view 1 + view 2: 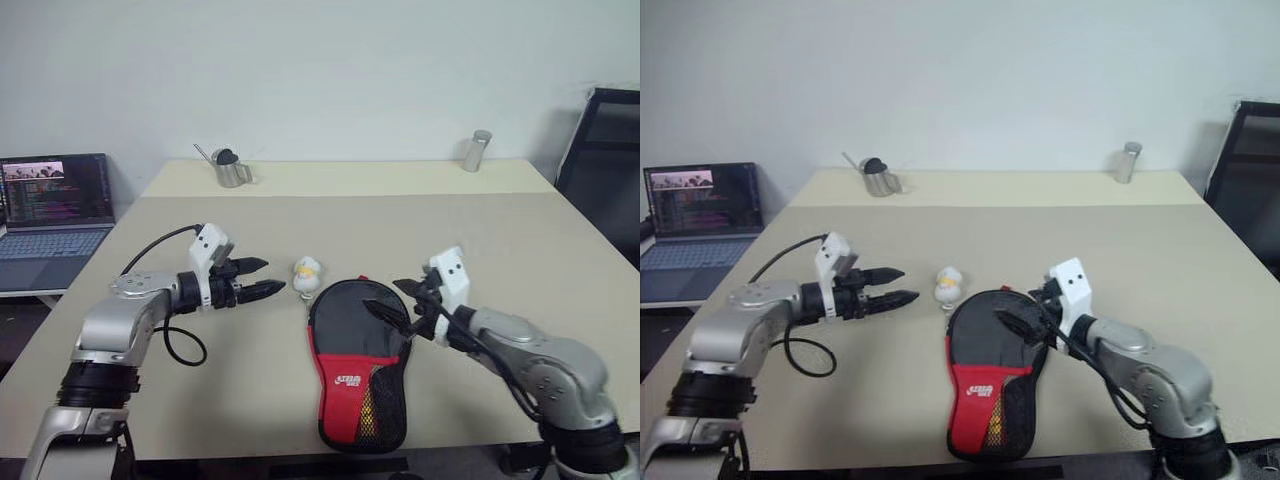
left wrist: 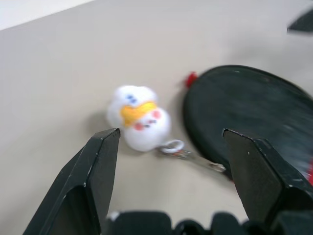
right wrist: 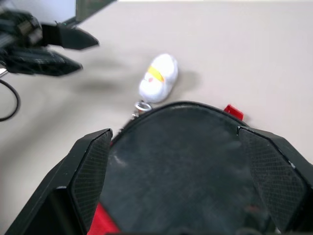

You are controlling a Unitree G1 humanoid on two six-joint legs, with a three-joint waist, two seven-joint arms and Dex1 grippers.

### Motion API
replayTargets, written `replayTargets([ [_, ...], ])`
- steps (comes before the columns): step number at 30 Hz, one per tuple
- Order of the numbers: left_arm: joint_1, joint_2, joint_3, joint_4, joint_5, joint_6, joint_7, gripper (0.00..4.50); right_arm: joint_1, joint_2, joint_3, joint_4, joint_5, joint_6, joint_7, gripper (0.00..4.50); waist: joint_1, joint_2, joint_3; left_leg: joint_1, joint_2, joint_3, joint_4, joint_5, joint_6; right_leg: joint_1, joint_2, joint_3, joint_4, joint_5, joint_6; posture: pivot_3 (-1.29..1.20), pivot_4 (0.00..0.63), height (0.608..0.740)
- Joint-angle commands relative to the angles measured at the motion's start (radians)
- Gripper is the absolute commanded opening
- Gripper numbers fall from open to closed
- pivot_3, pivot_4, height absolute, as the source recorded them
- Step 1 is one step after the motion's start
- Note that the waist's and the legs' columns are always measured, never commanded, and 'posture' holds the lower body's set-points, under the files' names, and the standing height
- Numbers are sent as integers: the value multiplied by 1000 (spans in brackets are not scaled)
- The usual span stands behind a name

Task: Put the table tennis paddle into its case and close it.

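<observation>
A laptop sits off the desk's left edge. A metal jug stands near the far edge. The left claw hovers with fingers spread, empty, just left of a small white plush charm. The case lies near the front edge, round end toward the charm. The right claw hangs above that end, fingers wide apart, holding nothing. A metal shaker stands far right.
</observation>
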Motion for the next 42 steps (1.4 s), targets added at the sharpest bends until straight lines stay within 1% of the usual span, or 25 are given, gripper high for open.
replayTargets([
  [1, -53, -32, -20, 48, 61, -63, 48, 4196, 8, 5, 61, 23, -88, -107, 62, 4500, 1, 0, 0, 0, 0, 0, 0, 0, 0, 0, 0, 0, 0, 0, 0, 0, 150, 740],
  [2, -70, -51, -22, 73, 76, -74, 70, 4451, 15, -4, 80, 22, -103, -121, 88, 4500, 2, 0, 0, 0, 0, 0, 0, 0, 0, 0, 0, 0, 0, 0, 0, 0, 150, 740],
  [6, -145, -122, -43, 202, 147, -116, 156, 4451, 39, -43, 139, 12, -172, -187, 177, 4500, 5, 0, 0, 0, -1, 0, 1, 0, 0, 0, -1, -1, 1, 0, 0, 0, 150, 740],
  [10, -263, -207, -75, 373, 167, -97, 137, 4451, 46, -32, 146, 21, -211, -213, 202, 4500, 8, 0, 0, 0, -1, -1, 2, 0, 0, 0, -1, -1, 2, 0, 0, 0, 150, 740],
  [15, -361, -262, -118, 581, 226, -173, 92, 4451, 65, -11, 168, 7, -252, -222, 210, 4500, 3, 0, 0, 0, -1, -1, 2, 0, 0, 0, 0, -1, 2, 0, 0, 0, 150, 740],
  [22, -432, -298, -153, 777, 300, -255, 44, 4451, 89, 6, 162, -8, -284, -216, 210, 4500, 2, -1, 0, 0, -1, -1, 2, 0, 0, 0, 0, -1, 2, 0, 0, 0, 150, 740],
  [29, -438, -317, -143, 832, 327, -295, 27, 4451, 98, 20, 138, -22, -281, -178, 193, 4500, 3, -1, 0, 0, -1, -1, 2, 0, 0, 0, 0, -1, 2, 0, 0, 0, 150, 740],
  [32, -429, -316, -129, 829, 323, -299, 28, 3892, 93, 17, 133, -25, -281, -168, 200, 4500, 4, -1, 0, 0, -1, -1, 2, 0, 0, 0, -1, -2, 3, 0, 0, 0, 150, 740],
  [33, -422, -313, -124, 822, 320, -298, 25, 3587, 90, 15, 132, -26, -285, -173, 201, 4500, 3, -1, 0, 0, -1, -1, 2, 0, 0, 0, -1, -2, 3, 0, 0, 0, 150, 740],
  [35, -407, -309, -110, 802, 309, -289, 26, 2842, 85, 12, 134, -30, -293, -183, 206, 4500, 2, -1, 0, 0, -1, -1, 2, 0, 0, 0, -1, -1, 3, 0, 0, 0, 150, 740],
  [37, -384, -303, -96, 768, 295, -273, 25, 2133, 76, 6, 142, -35, -291, -206, 239, 4500, 0, -1, 0, 0, -1, -1, 2, 0, 0, 0, -1, -1, 3, 0, 0, 0, 150, 740],
  [38, -369, -301, -90, 745, 289, -263, 25, 1710, 70, 5, 145, -32, -295, -224, 253, 4500, 0, -1, 0, 0, -1, -1, 2, 0, 0, 0, -1, -1, 3, 0, 0, 0, 150, 740],
  [40, -338, -295, -78, 691, 277, -238, 25, 1042, 58, 8, 148, -10, -306, -287, 289, 4500, -1, -1, 0, 1, -1, -1, 2, 0, 0, 0, 0, -1, 3, 0, 0, 0, 150, 740],
  [42, -312, -291, -71, 641, 267, -212, 28, 446, 43, 6, 143, 17, -291, -287, 326, 4500, -2, -1, 0, 1, -1, -1, 2, 0, 0, 0, 0, -1, 4, 0, 0, 0, 150, 740],
])
